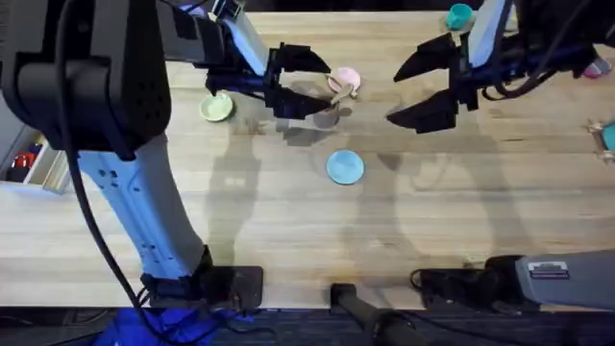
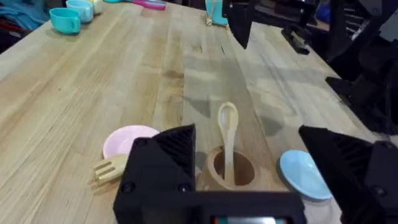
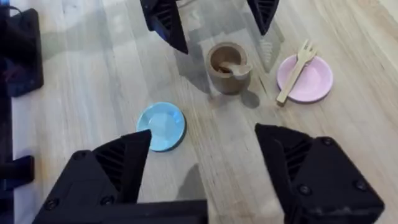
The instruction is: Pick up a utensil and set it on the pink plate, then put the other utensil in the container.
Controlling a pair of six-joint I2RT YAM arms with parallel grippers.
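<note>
fork [image 3: 295, 70] across pink plate [image 3: 313, 81] | spoon [image 2: 227, 140] propped in container [image 3: 227, 67] | both light, stiff, I'd pinch mid-handle | left gripper [image 2: 261, 180] spread above container | right gripper [image 3: 205, 171] spread, empty

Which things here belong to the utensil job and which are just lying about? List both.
Job: wooden fork across the pink plate; wooden spoon standing in the tan container.

Lying about: light blue plate, yellow-green plate, teal cup.
</note>
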